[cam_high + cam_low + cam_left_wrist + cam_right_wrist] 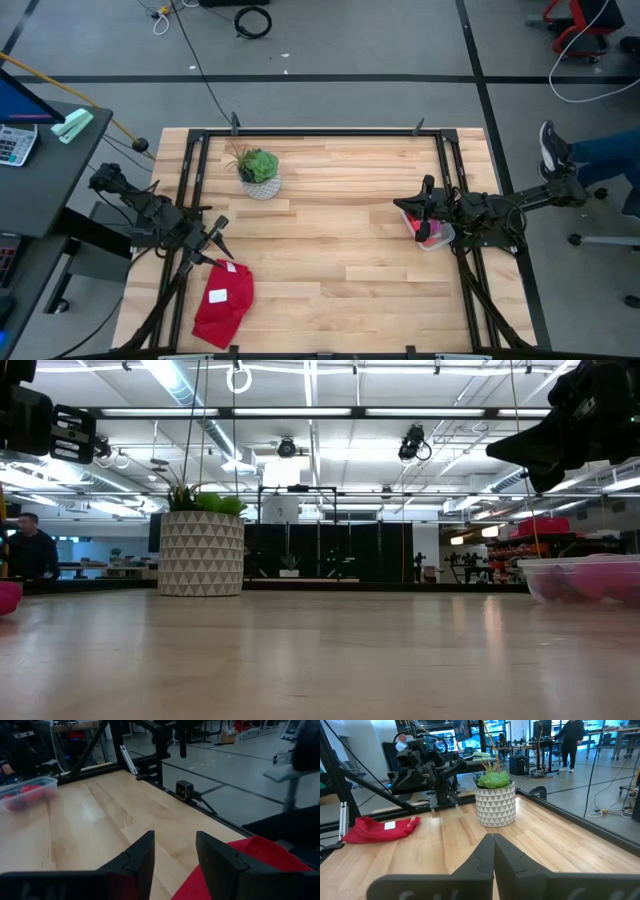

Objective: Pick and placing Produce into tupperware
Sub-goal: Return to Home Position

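Observation:
The tupperware [437, 236] is a clear box near the table's right edge, resting flat on its base, with red and pink produce [428, 232] inside. It also shows in the low view [585, 580] and in the left wrist view [27, 792]. No striped ball is in view. My right gripper [407, 208] is shut [493, 851] and empty, raised above the box's left side [548, 460]. My left gripper [221, 238] is open [175, 857] and hangs near the table's left edge, just beyond the red cloth [224, 300].
A green plant in a white patterned pot [260, 175] stands at the far left-centre of the table. The red cloth with a white label [380, 830] lies at the near left. A black frame [320, 131] runs around the table edges. Bare wood [340, 250] lies between the arms.

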You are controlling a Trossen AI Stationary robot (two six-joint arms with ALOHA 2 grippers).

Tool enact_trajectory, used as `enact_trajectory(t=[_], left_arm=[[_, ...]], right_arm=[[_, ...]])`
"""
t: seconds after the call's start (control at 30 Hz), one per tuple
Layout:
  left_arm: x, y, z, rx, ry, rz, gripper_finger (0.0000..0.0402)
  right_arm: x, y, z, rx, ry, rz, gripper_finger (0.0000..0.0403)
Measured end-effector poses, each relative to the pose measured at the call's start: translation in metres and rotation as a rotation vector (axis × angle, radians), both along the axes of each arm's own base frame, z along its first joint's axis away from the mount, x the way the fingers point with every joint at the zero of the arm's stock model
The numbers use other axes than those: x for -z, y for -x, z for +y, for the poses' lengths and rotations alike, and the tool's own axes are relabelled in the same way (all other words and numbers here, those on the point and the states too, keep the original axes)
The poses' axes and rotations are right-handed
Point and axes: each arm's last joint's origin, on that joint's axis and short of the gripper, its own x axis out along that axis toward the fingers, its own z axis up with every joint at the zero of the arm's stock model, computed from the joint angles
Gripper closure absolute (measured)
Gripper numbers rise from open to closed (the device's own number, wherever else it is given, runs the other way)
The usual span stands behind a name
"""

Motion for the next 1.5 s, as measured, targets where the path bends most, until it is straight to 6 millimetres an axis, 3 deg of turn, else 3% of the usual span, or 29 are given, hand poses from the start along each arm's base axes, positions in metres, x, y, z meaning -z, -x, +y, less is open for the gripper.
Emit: enact_trajectory(t=[1.5], left_arm=[[0.0011, -0.0001, -0.0001, -0.001, -0.002, 0.003, 0.0262]], right_arm=[[0.0000, 0.0000, 0.0000, 0.000, 0.000, 0.000, 0.0398]])
